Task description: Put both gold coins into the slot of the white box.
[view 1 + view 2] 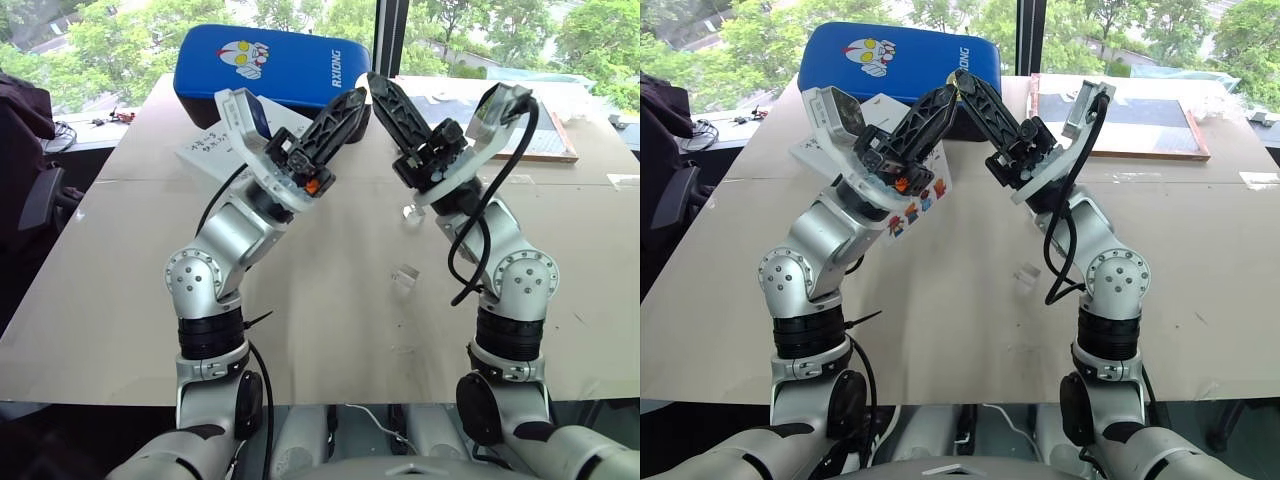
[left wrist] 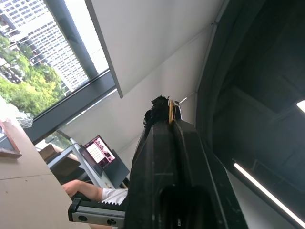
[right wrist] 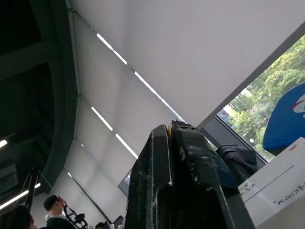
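Both grippers are raised above the table and meet tip to tip. My left gripper [image 1: 358,97] is shut, and the left wrist view shows the thin edge of a gold coin [image 2: 170,109] pinched at its tips. My right gripper [image 1: 374,80] is shut too, with a gold sliver at its fingertips [image 3: 169,128]; I cannot tell if it is the same coin. The white box [image 1: 922,200], with cartoon figures on its side, stands on the table behind my left arm. A thin dark line, the slot [image 3: 269,177], crosses its handwritten face.
A blue padded cushion [image 1: 270,60] lies at the table's far edge behind the box. Two small clear cubes [image 1: 405,277] [image 1: 413,212] sit mid-table under my right arm. A wood-framed board [image 1: 545,148] lies at the back right. People show at the room's edges.
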### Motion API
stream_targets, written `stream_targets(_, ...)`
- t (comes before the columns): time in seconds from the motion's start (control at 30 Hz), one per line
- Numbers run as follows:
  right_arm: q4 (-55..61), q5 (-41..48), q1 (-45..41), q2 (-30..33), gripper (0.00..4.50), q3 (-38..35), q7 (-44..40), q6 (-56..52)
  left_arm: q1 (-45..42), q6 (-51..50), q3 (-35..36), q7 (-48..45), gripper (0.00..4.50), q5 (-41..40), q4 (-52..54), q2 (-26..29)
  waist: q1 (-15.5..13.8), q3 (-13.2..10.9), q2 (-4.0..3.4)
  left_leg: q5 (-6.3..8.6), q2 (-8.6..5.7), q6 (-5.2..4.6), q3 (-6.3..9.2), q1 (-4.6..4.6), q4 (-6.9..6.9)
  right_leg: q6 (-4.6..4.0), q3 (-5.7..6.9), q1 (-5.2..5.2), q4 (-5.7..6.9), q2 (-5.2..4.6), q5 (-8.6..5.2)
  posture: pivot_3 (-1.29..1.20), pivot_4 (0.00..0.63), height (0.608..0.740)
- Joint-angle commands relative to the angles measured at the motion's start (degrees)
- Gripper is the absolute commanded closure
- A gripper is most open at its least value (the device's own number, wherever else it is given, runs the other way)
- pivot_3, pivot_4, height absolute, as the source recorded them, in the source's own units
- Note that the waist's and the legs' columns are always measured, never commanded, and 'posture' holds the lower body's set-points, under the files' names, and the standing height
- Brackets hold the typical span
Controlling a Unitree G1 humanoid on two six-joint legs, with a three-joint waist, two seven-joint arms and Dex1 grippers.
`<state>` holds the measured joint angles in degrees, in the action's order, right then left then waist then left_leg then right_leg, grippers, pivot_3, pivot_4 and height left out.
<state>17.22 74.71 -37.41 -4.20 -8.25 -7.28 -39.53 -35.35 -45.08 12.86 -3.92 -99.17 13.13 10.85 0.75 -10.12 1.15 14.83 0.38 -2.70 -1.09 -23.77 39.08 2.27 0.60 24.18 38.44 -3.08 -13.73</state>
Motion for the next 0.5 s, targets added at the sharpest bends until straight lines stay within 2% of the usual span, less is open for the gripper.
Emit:
stream_targets(0.03,2.07,1.41,-0.60,0.40,4.50,1.04,-0.80,0.22,0.29,0.77,-0.49,-0.72,4.38,-0.85,2.87,0.26,0.00,0.00,0.00,0.00,0.00,0.00,0.00,0.00,0.00,0.00,0.00,0.00,0.00,0.00,0.00,0.00,0.150,0.740)
stream_targets(0.5,3.08,2.72,0.87,2.22,4.50,3.75,-2.39,-2.35,0.10,1.46,-1.10,-1.13,4.38,0.82,2.85,0.18,-0.01,0.00,0.00,0.00,0.00,0.00,0.01,-0.02,-0.14,0.00,0.01,-0.03,-0.25,0.00,0.00,0.00,0.150,0.740)
